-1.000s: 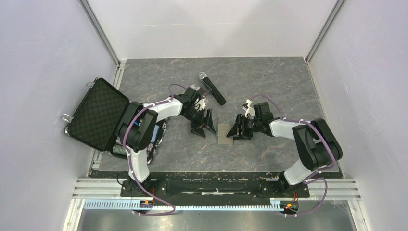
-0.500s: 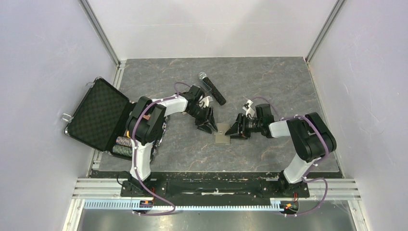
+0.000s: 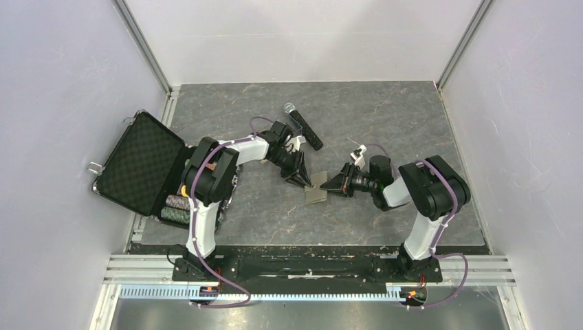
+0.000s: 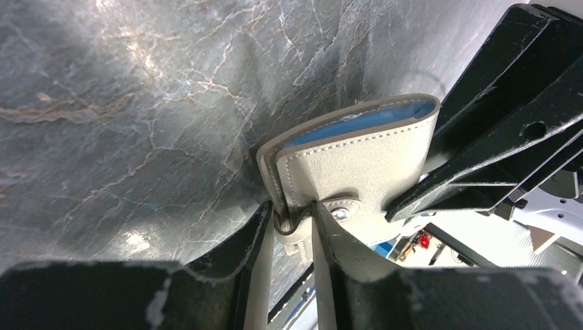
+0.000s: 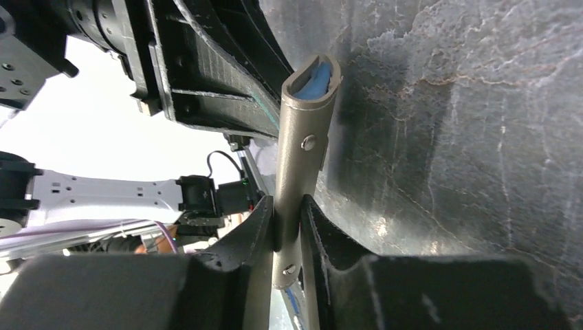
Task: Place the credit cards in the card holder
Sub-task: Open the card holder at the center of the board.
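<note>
our left gripper (image 4: 292,230) and right gripper (image 5: 287,227) both clamp the folded card holder (image 3: 316,193). left, an open black case (image 3: 137,161) holds chips (image 3: 175,207); a microphone (image 3: 303,127) lies beyond.

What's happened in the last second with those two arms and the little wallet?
Both arms moved inward. The left jaws and right jaws, open beside the flat card holder before, have closed on it from either side, left on its snap tab; it now sits tilted. The black case and black microphone stayed put.

top: high, looking down on table (image 3: 385,110) | wrists: close, facing each other (both share card holder (image 4: 357,165))
</note>
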